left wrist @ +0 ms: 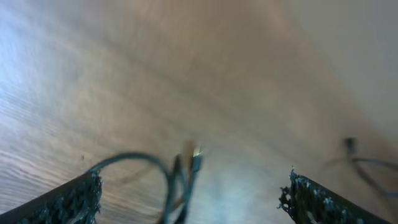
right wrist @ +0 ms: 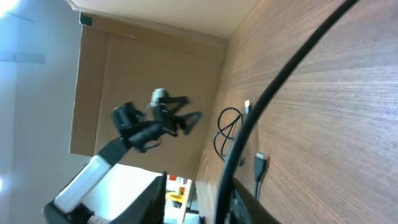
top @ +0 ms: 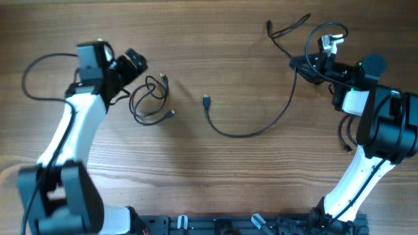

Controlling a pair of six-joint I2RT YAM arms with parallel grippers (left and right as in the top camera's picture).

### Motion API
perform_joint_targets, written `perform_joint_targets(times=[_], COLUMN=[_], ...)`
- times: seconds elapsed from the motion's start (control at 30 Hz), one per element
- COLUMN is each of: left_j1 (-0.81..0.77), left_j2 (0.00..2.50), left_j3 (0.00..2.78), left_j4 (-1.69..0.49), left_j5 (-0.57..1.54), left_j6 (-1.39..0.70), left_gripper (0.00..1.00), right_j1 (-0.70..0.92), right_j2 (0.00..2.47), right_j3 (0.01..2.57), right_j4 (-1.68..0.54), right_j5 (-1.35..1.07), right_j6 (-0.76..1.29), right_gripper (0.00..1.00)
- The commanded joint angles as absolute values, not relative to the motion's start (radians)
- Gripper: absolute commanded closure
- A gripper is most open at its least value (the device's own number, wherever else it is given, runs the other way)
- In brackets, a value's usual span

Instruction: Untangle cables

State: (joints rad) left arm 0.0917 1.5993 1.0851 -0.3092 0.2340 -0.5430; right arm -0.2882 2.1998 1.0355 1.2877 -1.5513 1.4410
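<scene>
Two of the cables lie apart on the wooden tabletop point(top: 215, 186). The coiled cable point(top: 150, 99) sits in loose loops just beside the left pincer point(top: 135, 63). That pincer is spread wide and grips nothing, and in the blurred wrist view its fingers point(left wrist: 71, 200) stand on either side of the loops below. The long cable point(top: 245, 134) starts at a small plug point(top: 206, 100) near the middle of the tabletop. It sags toward the near side, then climbs to the right pincer point(top: 302, 65), and its far end wanders on toward the far edge. It runs straight into that pincer, but the jaws are hidden and I cannot tell whether they grip it.

Any print on the arms or plugs is too small to read. A small green light point(top: 358, 65) shows on the right arm.

Bare wood lies between the two cables and across much of the near half. The dark rail point(top: 261, 227) holding the arm bases lines the near edge. In the right wrist view the tabletop ends at a brown panel point(right wrist: 149, 68).
</scene>
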Motion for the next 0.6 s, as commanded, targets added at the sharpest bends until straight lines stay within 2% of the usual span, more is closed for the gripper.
perform_joint_targets(times=[0.0, 0.13, 0.17, 0.2, 0.27, 0.3, 0.4, 0.57], left_j1=[0.092, 0.092, 0.092, 0.092, 0.092, 0.092, 0.092, 0.092], left_j2=[1.564, 1.567, 1.567, 1.567, 1.567, 1.567, 1.567, 1.567], left_j3=[1.103, 1.103, 1.103, 1.103, 1.103, 1.103, 1.103, 1.103], left_j4=[-0.341, -0.381, -0.381, -0.38, -0.38, -0.38, -0.38, -0.38], left_j5=[0.236, 0.235, 0.235, 0.235, 0.235, 0.235, 0.235, 0.235], left_j6=[-0.529, -0.529, -0.529, -0.529, -0.529, -0.529, -0.529, -0.529], left_gripper=[0.0, 0.0, 0.0, 0.0, 0.0, 0.0, 0.0, 0.0], right_j1=[-0.265, -0.254, -0.254, -0.254, -0.253, -0.253, -0.253, -0.252], right_j2=[2.202, 2.202, 2.202, 2.202, 2.202, 2.202, 2.167, 1.948], right_j3=[1.032, 1.032, 1.032, 1.032, 1.032, 1.032, 1.032, 0.976], right_j4=[1.277, 1.193, 1.145, 1.089, 0.947, 0.918, 0.955, 0.955], right_j5=[-1.518, -1.493, -1.477, -1.458, -1.422, -1.422, -1.47, -1.521], right_j6=[1.353, 1.208, 1.17, 1.127, 1.033, 1.021, 1.062, 1.151], right_gripper=[0.62, 0.62, 0.66, 0.71, 0.93, 0.95, 0.95, 0.95])
